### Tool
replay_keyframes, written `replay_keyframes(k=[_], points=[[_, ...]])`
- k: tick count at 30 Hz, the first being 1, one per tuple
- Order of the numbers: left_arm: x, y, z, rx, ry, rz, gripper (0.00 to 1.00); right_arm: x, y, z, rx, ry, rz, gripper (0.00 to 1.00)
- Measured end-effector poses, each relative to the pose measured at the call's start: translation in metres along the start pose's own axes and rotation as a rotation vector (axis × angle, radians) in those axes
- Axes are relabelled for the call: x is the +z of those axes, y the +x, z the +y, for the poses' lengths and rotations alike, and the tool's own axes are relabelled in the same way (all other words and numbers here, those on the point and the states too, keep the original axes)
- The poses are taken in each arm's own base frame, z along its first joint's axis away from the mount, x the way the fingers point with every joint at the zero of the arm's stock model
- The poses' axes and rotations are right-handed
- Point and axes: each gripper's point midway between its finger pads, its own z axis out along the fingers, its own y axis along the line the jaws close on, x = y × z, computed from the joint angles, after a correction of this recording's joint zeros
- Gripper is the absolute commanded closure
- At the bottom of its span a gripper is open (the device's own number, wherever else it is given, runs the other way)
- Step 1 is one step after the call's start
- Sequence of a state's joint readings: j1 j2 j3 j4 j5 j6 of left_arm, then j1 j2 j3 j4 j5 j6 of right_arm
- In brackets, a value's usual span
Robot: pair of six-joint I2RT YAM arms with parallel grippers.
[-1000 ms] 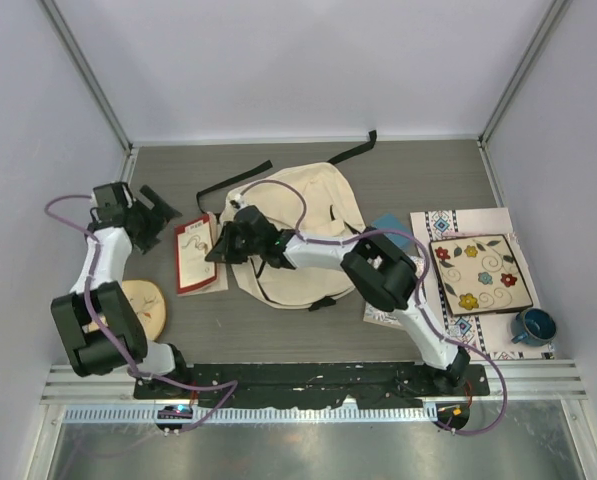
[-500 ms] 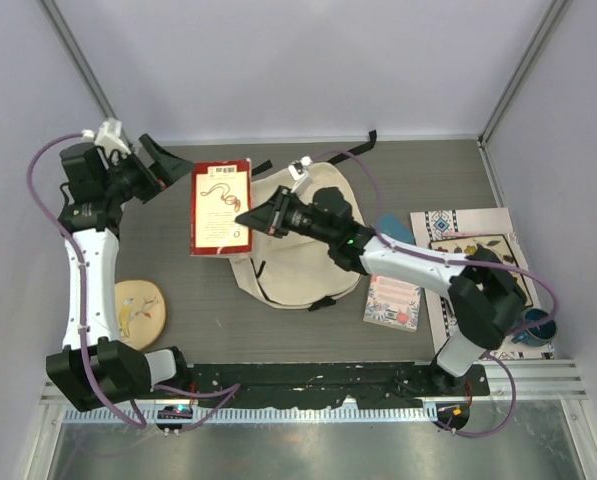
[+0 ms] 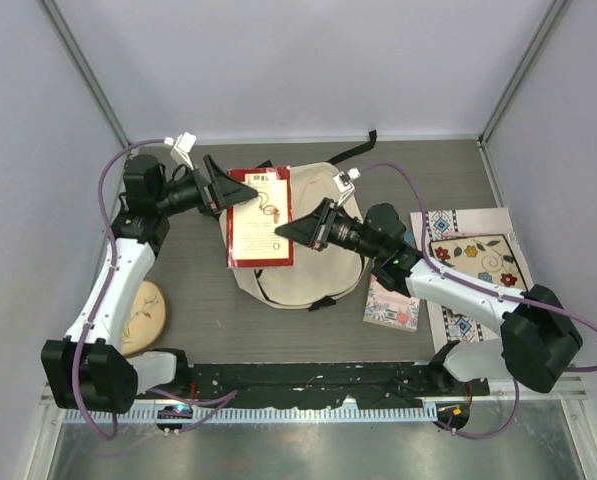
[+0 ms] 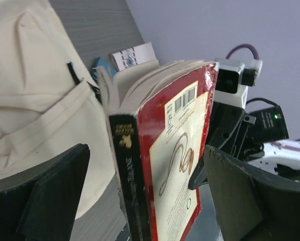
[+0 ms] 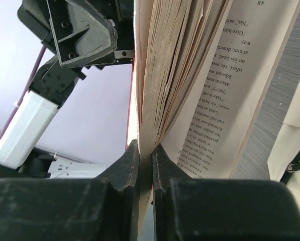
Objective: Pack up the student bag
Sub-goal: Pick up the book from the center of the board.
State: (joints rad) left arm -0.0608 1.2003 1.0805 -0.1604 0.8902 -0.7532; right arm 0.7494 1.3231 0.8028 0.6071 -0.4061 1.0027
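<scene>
The student bag lies flat mid-table, cream with black straps; its front pocket shows in the left wrist view. A red-covered paperback book hangs in the air over the bag's left part. My right gripper is shut on the book's lower right edge, clamping a cover and a sheaf of pages. My left gripper stands open at the book's upper left. In its wrist view the book stands between the wide-apart fingers, and neither finger visibly touches it.
A patterned placemat on the right carries a square flowered plate and a blue cup. A small pink booklet lies beside the bag's right side. A round wooden disc sits near the left arm.
The right gripper lifted the book off the table left of the bag and carried it right, over the bag. The left arm swung in from the far left to the book.
</scene>
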Motion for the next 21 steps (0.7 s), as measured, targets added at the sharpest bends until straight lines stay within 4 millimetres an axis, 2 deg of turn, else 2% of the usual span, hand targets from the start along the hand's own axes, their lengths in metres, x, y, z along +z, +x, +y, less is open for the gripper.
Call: replay_keyframes(k=[1, 4, 5, 7, 8, 9, 10, 11, 12, 13, 14, 16, 18, 21], points=[[0.003, 0.004, -0.006, 0.009, 0.029, 0.017, 0.00, -0.002, 0.001, 0.002, -0.003, -0.011, 0.004, 0.99], [0.010, 0.014, -0.025, 0.040, 0.105, 0.053, 0.11, -0.006, 0.005, 0.009, -0.011, -0.049, 0.032, 0.99], [0.013, 0.018, -0.030, 0.052, 0.128, 0.064, 0.24, -0.007, 0.007, 0.011, -0.014, -0.059, 0.041, 0.99], [0.015, 0.024, -0.039, 0.068, 0.164, 0.083, 0.39, -0.008, 0.008, 0.012, -0.019, -0.069, 0.056, 0.99], [0.016, 0.025, -0.042, 0.079, 0.178, 0.089, 0.53, -0.010, 0.009, 0.013, -0.025, -0.076, 0.067, 0.99], [0.017, 0.026, -0.044, 0.083, 0.187, 0.092, 0.61, -0.010, 0.008, 0.012, -0.025, -0.075, 0.065, 0.99], [0.016, 0.027, -0.045, 0.080, 0.192, 0.094, 0.70, -0.011, 0.007, 0.011, -0.030, -0.072, 0.066, 0.90], [0.017, 0.027, -0.047, 0.086, 0.199, 0.095, 0.87, -0.013, 0.005, 0.009, -0.043, -0.063, 0.061, 0.82], [0.017, 0.028, -0.049, 0.084, 0.206, 0.099, 0.95, -0.015, 0.004, 0.006, -0.047, -0.051, 0.064, 0.73], [0.017, 0.030, -0.050, 0.082, 0.211, 0.105, 1.00, -0.017, 0.002, 0.003, -0.052, -0.035, 0.065, 0.46], [0.018, 0.031, -0.050, 0.082, 0.213, 0.109, 1.00, -0.019, 0.001, 0.001, -0.057, -0.019, 0.062, 0.34], [0.018, 0.032, -0.047, 0.079, 0.207, 0.108, 1.00, -0.027, -0.007, -0.004, -0.074, 0.030, 0.038, 0.19], [0.020, 0.031, -0.040, 0.068, 0.177, 0.092, 1.00, -0.037, -0.020, -0.010, -0.098, 0.101, -0.022, 0.15], [0.024, 0.028, -0.028, 0.049, 0.122, 0.057, 1.00, -0.056, -0.037, -0.022, -0.114, 0.237, -0.113, 0.15]])
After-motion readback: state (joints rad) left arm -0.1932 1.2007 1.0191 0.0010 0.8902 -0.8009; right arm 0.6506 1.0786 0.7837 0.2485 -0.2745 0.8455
